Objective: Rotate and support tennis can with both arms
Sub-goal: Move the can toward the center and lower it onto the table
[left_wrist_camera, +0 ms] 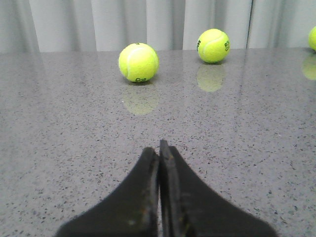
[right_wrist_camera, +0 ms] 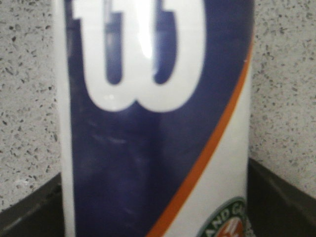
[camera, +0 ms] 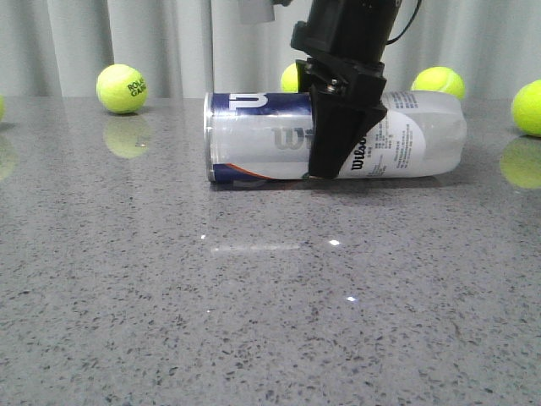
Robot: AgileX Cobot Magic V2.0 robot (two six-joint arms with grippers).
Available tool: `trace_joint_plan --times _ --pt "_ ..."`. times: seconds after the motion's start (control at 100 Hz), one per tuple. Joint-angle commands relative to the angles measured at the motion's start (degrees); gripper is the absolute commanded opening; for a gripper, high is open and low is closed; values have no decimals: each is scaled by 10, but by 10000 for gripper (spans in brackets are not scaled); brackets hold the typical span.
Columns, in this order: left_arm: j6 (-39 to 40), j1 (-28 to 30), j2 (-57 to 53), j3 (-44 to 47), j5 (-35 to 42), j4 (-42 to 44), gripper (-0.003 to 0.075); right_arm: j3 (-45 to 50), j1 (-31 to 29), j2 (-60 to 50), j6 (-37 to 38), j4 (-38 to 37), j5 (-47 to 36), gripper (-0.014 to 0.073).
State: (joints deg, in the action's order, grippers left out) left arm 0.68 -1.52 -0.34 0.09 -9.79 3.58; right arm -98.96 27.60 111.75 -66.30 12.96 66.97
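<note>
Tennis can [camera: 254, 139] lies on its side on the grey table [camera: 254, 321], a light, smooth, thin-walled tube likely to roll or dent, so mid-body is the place to hold. The right gripper [camera: 338, 165] straddles it there, fingers [right_wrist_camera: 29, 207] either side, opening. The left gripper [left_wrist_camera: 159, 153] is pressed together, empty, facing tennis balls [left_wrist_camera: 138, 62].

Grey speckled stone table [camera: 254, 321], glossy, with small bright light glints near the middle. Pale grey pleated curtain [camera: 169, 42] hangs along the far edge, spanning left to right.
</note>
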Motion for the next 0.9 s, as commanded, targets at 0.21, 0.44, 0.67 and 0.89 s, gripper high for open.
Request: trace_joint_plan --times 0.21,0.44,0.67,0.89 --pt "7 2 -19 25 45 -4 -19 -19 0 -69 -6 5 7 642" --pt "7 2 -19 25 45 -4 -19 -28 0 -136 8 3 60 635" --pt "7 2 -19 25 45 -4 -19 -28 0 -187 126 3 60 127" --pt "7 2 -19 25 45 -4 -19 -28 -1 -209 253 4 49 -61"
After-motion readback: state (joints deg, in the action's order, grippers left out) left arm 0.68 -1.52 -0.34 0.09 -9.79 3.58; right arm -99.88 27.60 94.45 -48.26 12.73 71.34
